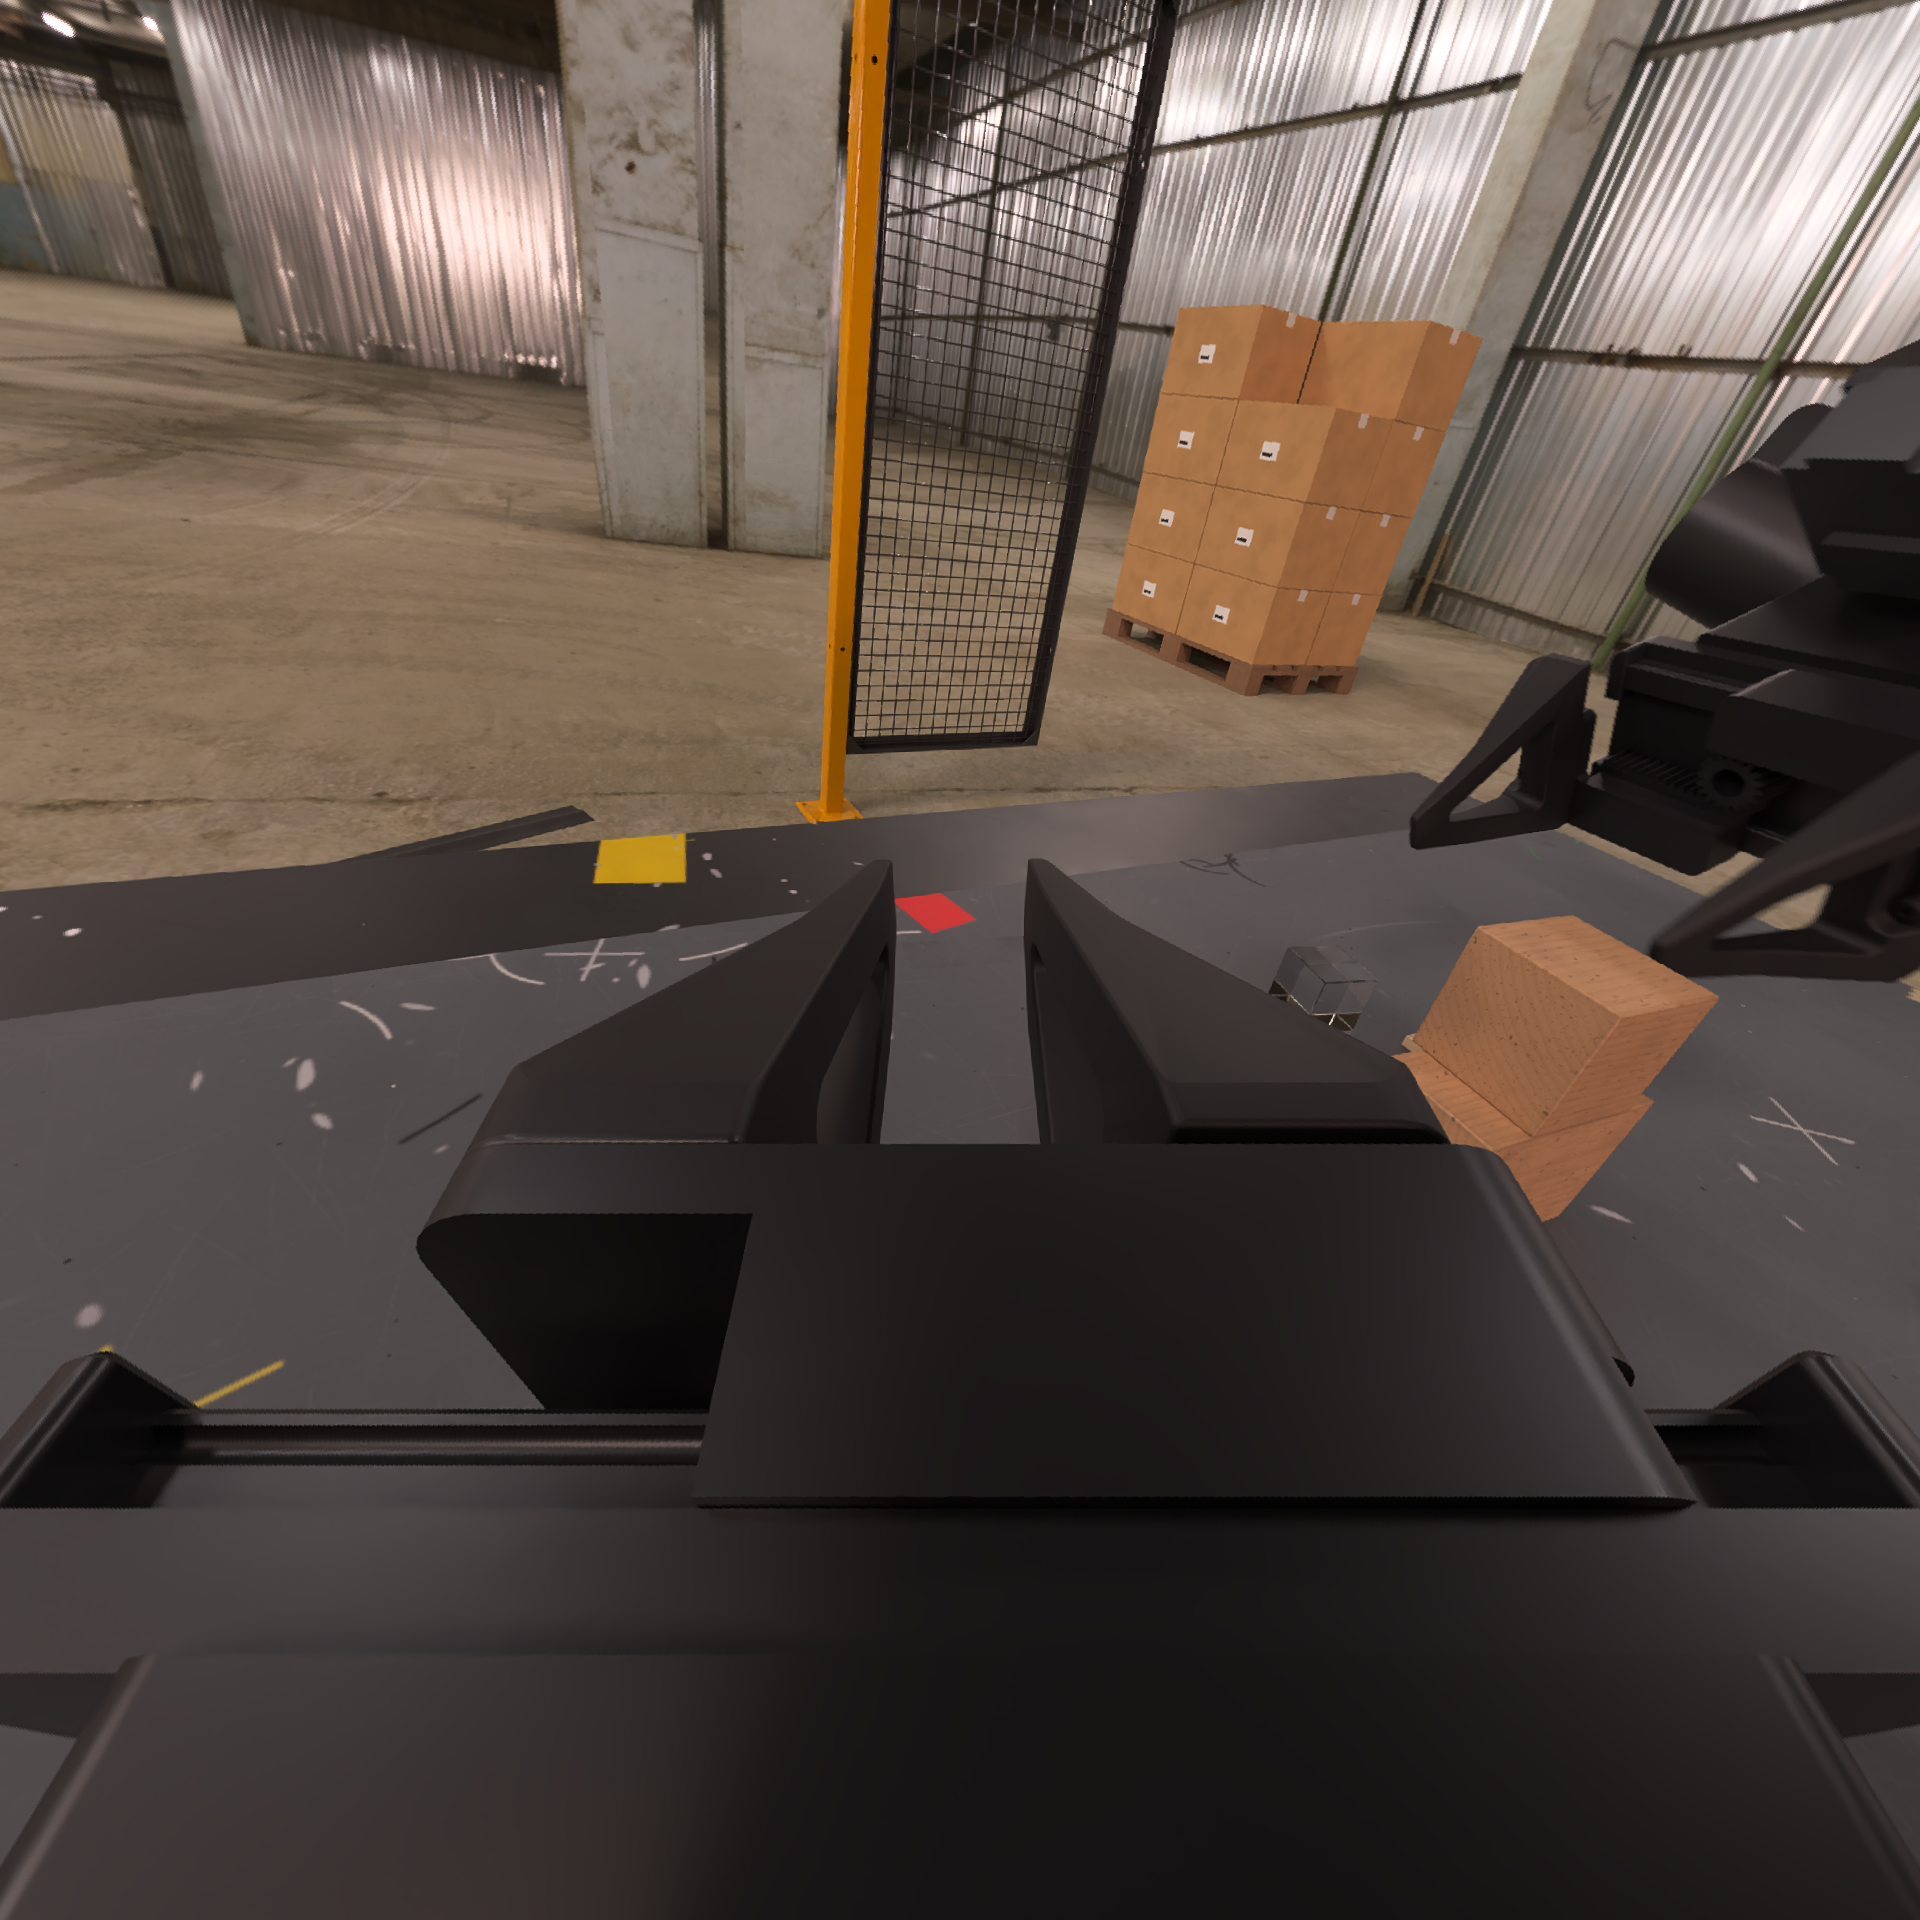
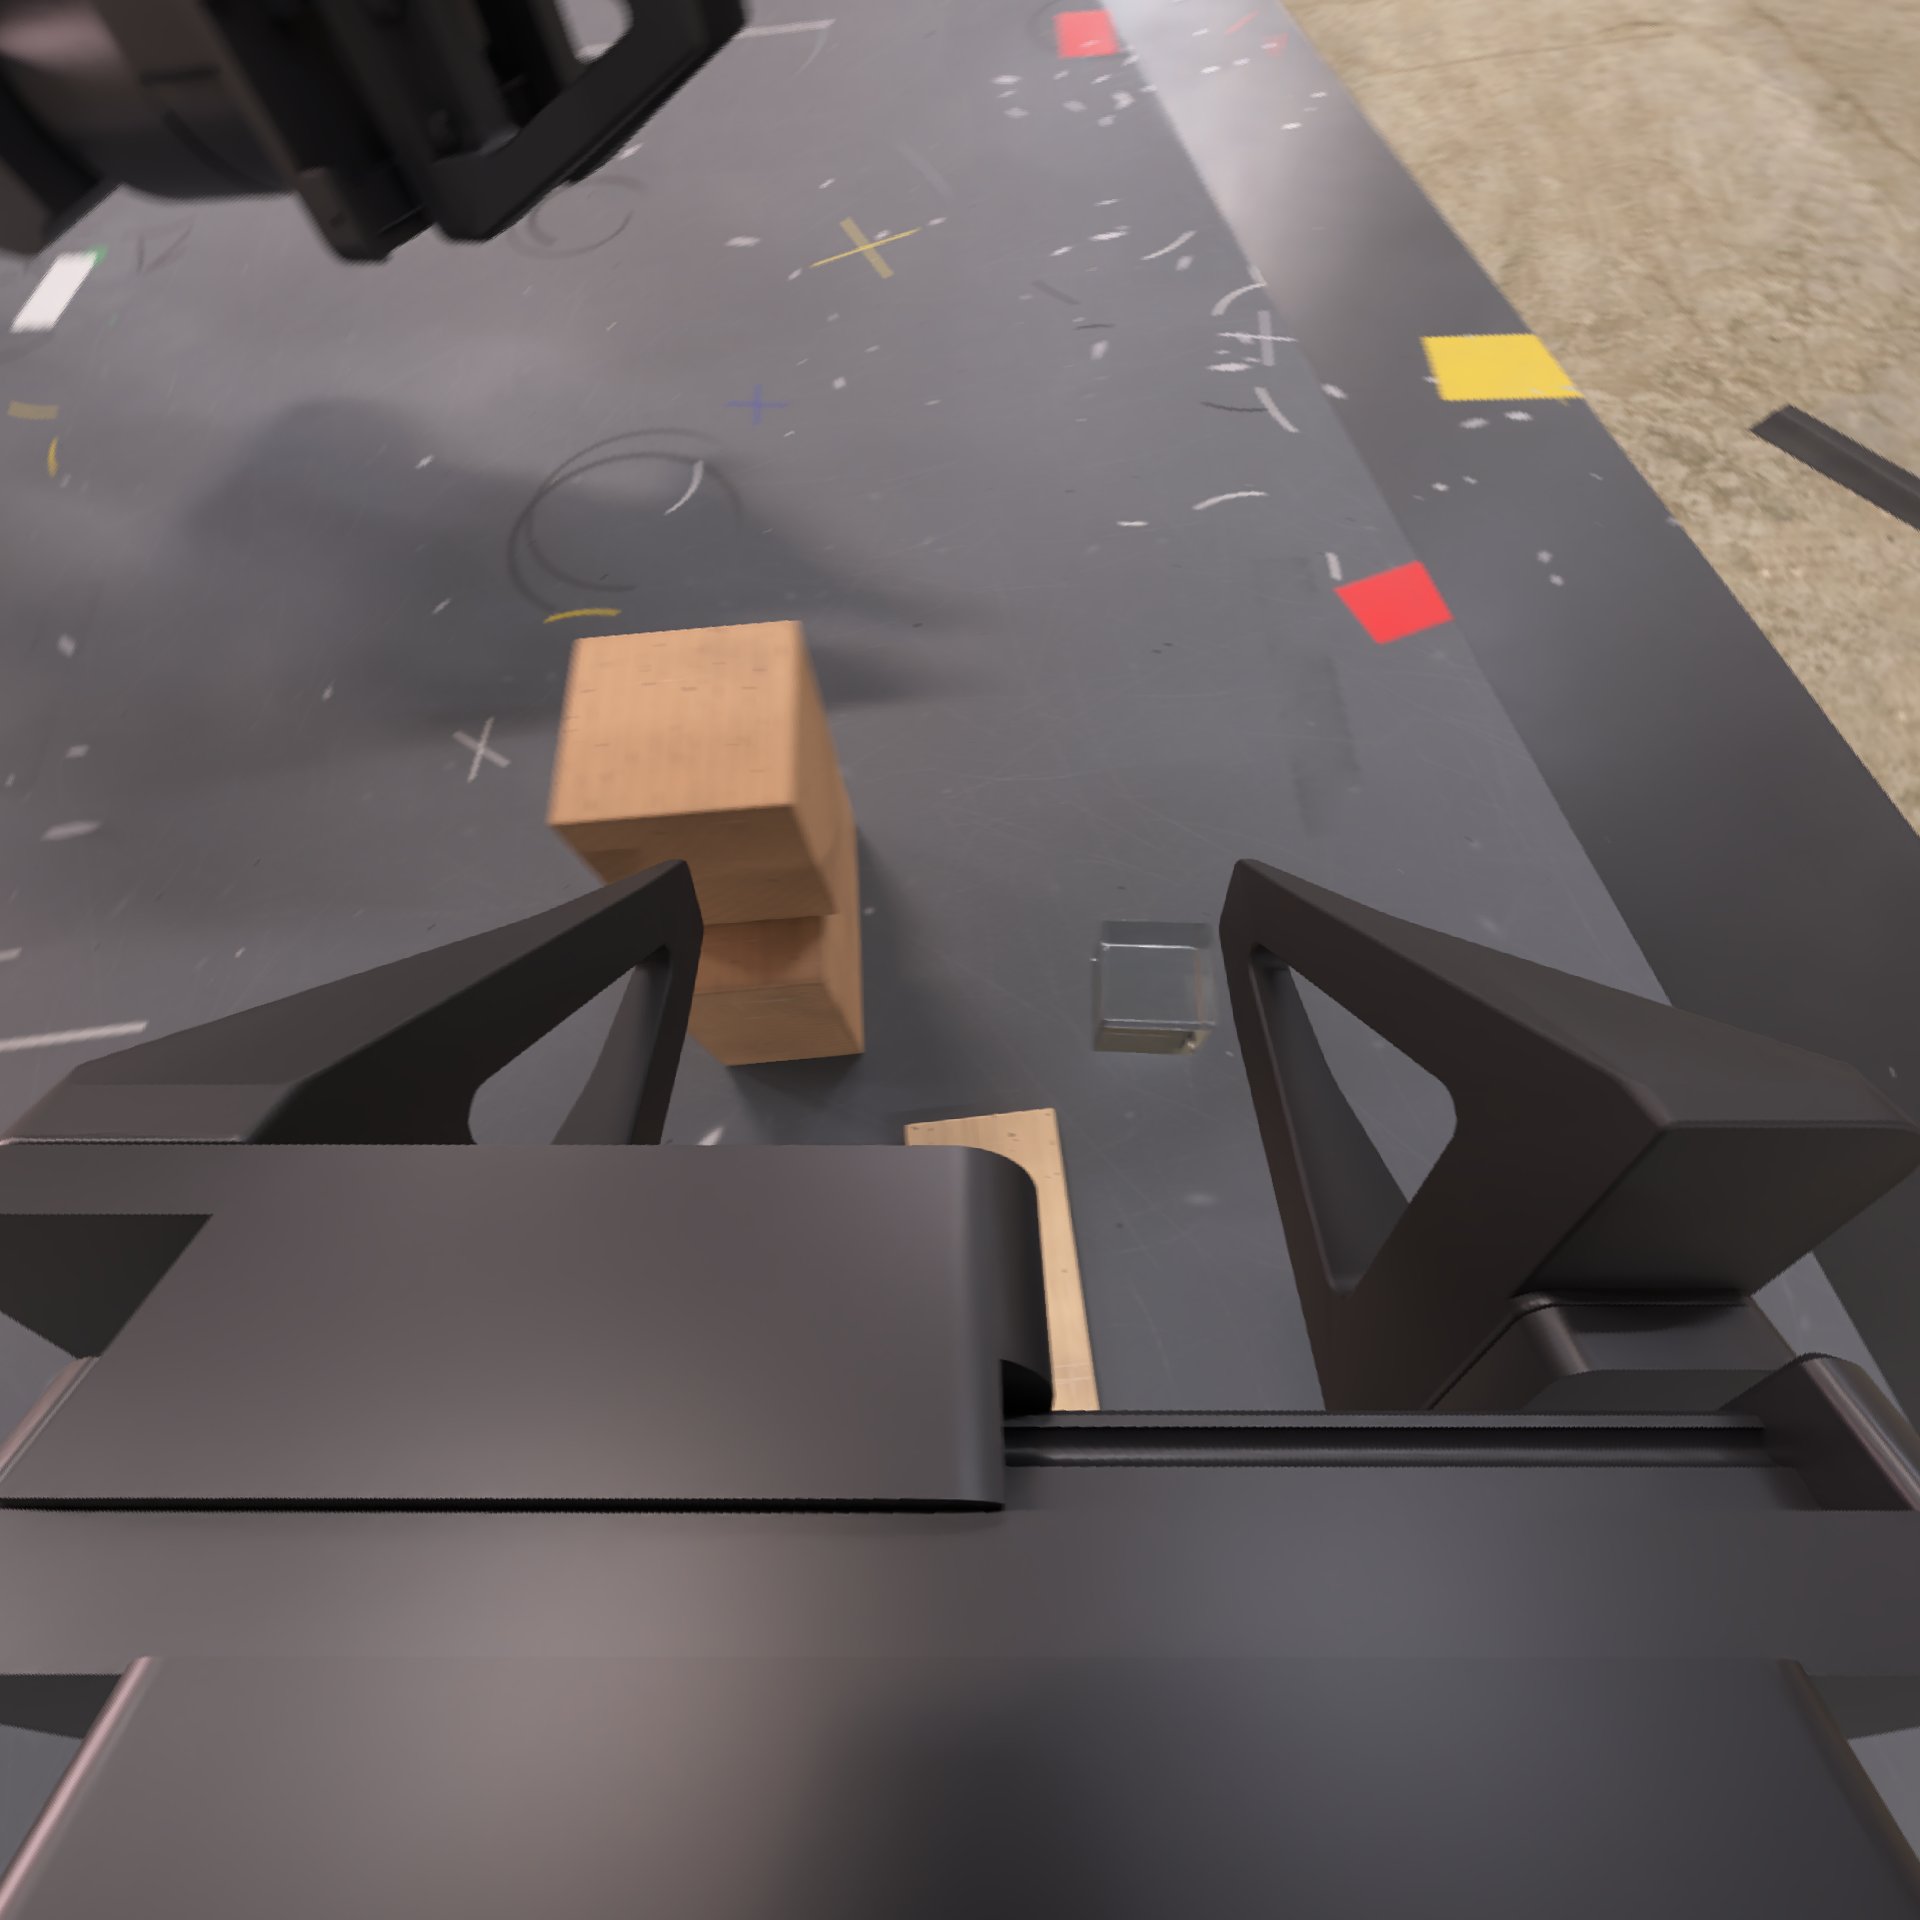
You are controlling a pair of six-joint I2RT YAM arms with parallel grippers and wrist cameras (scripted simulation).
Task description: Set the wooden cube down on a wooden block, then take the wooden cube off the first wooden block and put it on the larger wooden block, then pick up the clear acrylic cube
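The wooden cube [image 2: 681, 722] sits on a wooden block [image 2: 784, 992]; the stack also shows in the left wrist view [image 1: 1558, 1013]. A paler wooden block [image 2: 1060, 1236] lies flat nearer me, mostly hidden under my right gripper's body. The clear acrylic cube [image 2: 1153, 982] rests on the table right of the stack, and shows in the left wrist view [image 1: 1325, 982]. My right gripper [image 2: 961, 873] is open and empty above the table, its left finger before the stack and the acrylic cube just inside its right finger. My left gripper [image 1: 961, 883] is empty, its fingers nearly together, left of the objects.
The dark scuffed table [image 2: 935, 468] carries red tape squares [image 2: 1392, 601] and a yellow one [image 2: 1496, 366] near its edge, with concrete floor beyond. The left arm [image 2: 364, 125] hangs at the top left. A mesh fence [image 1: 987, 416] and stacked cardboard boxes [image 1: 1278, 499] stand past the table.
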